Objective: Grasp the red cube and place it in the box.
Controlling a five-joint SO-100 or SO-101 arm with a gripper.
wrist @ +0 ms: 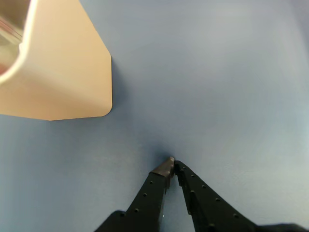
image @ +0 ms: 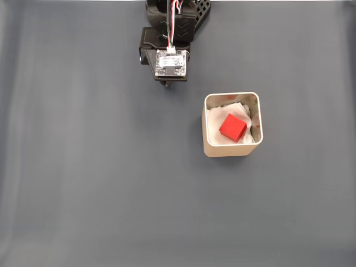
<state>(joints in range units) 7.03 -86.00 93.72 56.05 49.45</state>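
The red cube (image: 233, 127) lies tilted on white paper inside the beige box (image: 231, 149), right of centre in the fixed view. The arm stands folded at the top of that view, well up and to the left of the box, its gripper (image: 165, 83) tucked beneath the wrist. In the wrist view the gripper (wrist: 172, 162) comes in from the bottom edge with its two black fingertips touching, shut on nothing, just over the blue-grey cloth. The box's outer wall (wrist: 63, 72) fills that view's upper left.
A dark blue-grey cloth (image: 100, 183) covers the whole table. The arm's base and cables (image: 172, 22) sit at the top edge.
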